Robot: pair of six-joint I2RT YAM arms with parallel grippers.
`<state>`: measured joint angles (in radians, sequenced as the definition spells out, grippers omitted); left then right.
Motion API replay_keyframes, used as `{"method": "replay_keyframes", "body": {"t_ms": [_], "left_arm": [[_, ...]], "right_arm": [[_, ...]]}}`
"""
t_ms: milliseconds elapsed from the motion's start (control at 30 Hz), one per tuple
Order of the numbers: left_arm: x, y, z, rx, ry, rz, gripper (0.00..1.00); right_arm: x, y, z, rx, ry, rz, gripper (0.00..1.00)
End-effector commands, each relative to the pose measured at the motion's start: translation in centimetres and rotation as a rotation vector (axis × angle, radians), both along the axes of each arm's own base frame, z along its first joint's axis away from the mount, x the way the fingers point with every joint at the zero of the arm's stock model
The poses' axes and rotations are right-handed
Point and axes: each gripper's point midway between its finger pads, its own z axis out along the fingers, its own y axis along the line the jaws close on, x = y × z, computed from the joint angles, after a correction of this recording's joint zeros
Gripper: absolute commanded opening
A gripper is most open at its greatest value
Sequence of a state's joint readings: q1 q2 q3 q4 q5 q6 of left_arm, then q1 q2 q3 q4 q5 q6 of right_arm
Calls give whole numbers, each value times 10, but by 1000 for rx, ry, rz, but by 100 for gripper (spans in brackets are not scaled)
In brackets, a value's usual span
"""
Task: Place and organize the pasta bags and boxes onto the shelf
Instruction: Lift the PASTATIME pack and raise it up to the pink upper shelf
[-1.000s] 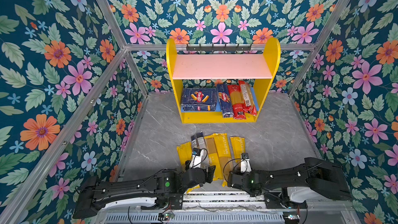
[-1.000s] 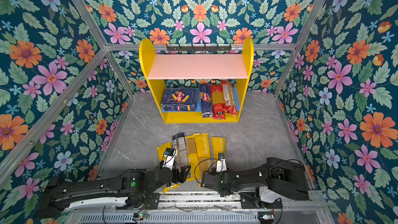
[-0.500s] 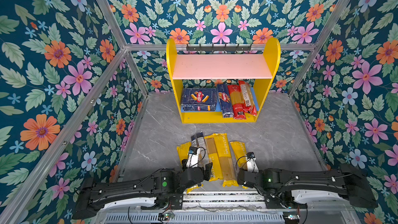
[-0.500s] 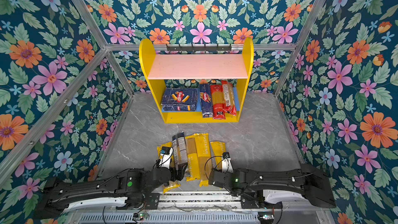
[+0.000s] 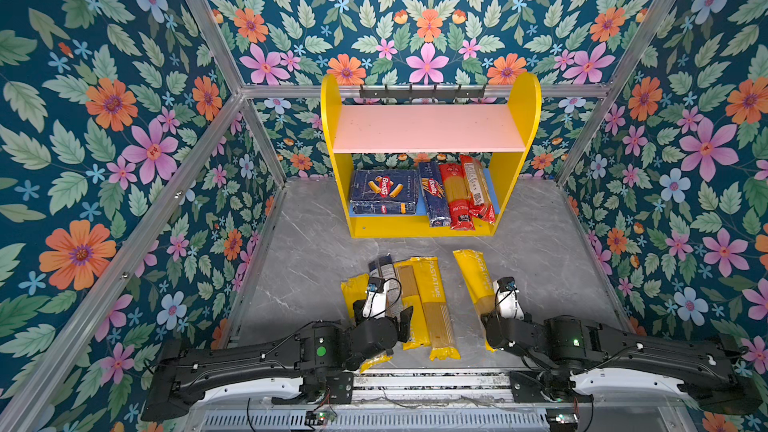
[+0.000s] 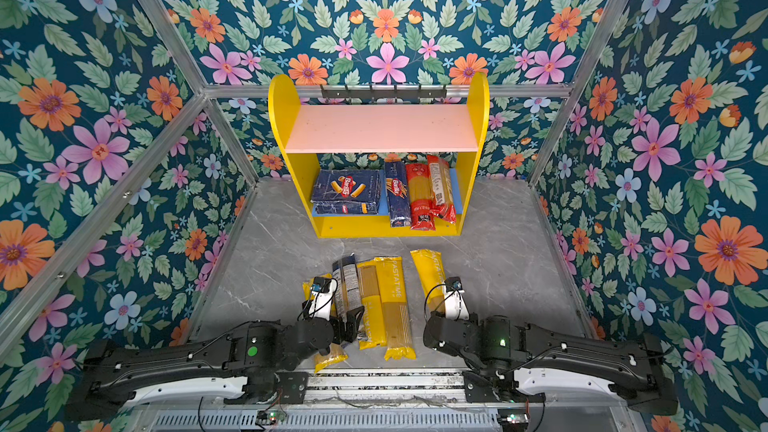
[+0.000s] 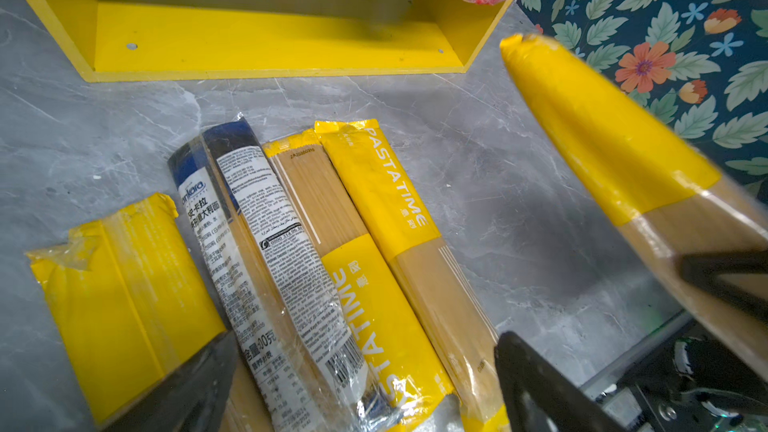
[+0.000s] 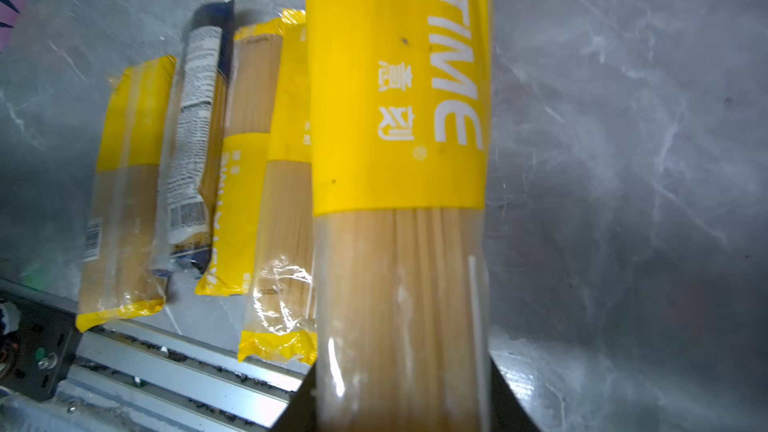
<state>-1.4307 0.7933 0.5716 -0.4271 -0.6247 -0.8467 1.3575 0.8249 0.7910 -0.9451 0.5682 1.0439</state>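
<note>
Grey marble-look table [image 5: 311, 268] inside floral walls. Shelf [image 5: 332, 126] at the back: pink upper board bare, lower board holding two blue boxes [image 5: 384, 191] and two red bags [image 5: 455, 195]. Right gripper [image 8: 405, 405] is clamped on a yellow spaghetti bag [image 8: 399, 118], taken at its clear window toward the near end. The left wrist view shows that bag tilted up off the table, with a shadow beneath. Left gripper [image 7: 363, 342] has its jaws spread wide and empty over four loose bags [image 5: 432, 297], three yellow and one navy. Judgement: the bag is light, stiff lengthwise, with slick film and brittle strands; a mid-length hold would balance better. Both top views hide the right jaws under the wrist; the right wrist view shows them flanking the bag.
</note>
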Motion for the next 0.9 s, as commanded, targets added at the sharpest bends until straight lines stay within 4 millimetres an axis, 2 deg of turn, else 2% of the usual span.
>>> {"method": "replay_keyframes", "body": {"t_ms": [0,133,300,433,667,867], "left_arm": [[5,-3,10,55,-56,-18,100],[12,-7,29,78,-100,-11,99],[27,-9,65,59,-160,-18,99],[44,-12,92,47,-182,-28,99],[77,-26,128,72,-221,-58,100],[97,-46,153,70,-263,-98,99]], "right_arm": [[19,-3,40,-58,-152,8,25],[26,2,85,-79,-219,31,25],[36,10,143,-68,-316,64,25],[51,19,178,-75,-363,88,25],[91,23,243,-73,-448,72,25],[139,19,298,-59,-513,36,25]]}}
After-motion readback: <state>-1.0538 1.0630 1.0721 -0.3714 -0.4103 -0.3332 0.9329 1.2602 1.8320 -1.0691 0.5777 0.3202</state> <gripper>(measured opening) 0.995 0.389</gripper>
